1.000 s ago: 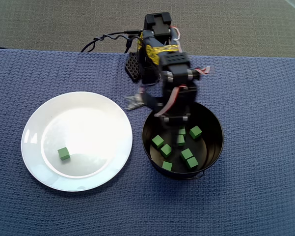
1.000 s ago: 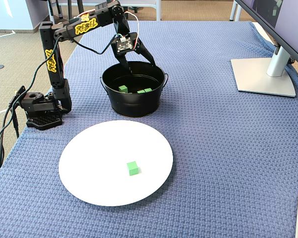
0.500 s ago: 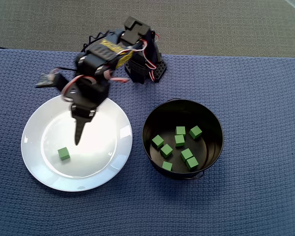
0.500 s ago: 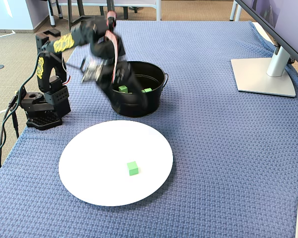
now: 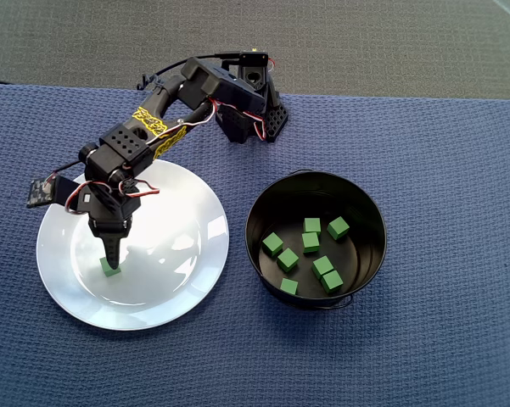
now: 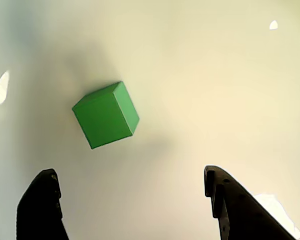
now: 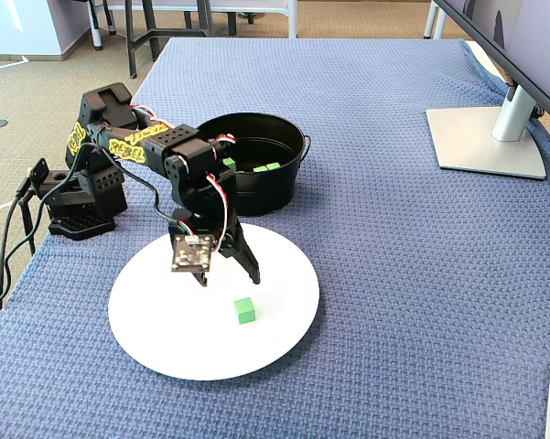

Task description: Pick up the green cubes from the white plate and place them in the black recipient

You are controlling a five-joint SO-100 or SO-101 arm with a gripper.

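One green cube (image 5: pixel 110 270) lies alone on the white plate (image 5: pixel 178 254), left of its middle in the overhead view. My gripper (image 5: pixel 110 254) hangs just above it, open and empty. In the wrist view the cube (image 6: pixel 106 115) sits on the plate (image 6: pixel 224 90) ahead of the gripper (image 6: pixel 130 172), a little left of centre, outside the spread jaws. In the fixed view the cube (image 7: pixel 245 310) lies just in front of the gripper (image 7: pixel 227 277) on the plate (image 7: pixel 165 320). The black recipient (image 5: pixel 373 212) holds several green cubes (image 5: pixel 311 242) and also shows in the fixed view (image 7: pixel 256 187).
Plate and pot stand on a blue woven cloth (image 5: pixel 441 339). The arm's base (image 5: pixel 255 114) sits behind them. A monitor stand (image 7: pixel 485 137) is at the far right in the fixed view. The pot's wire handles stick out at its rim.
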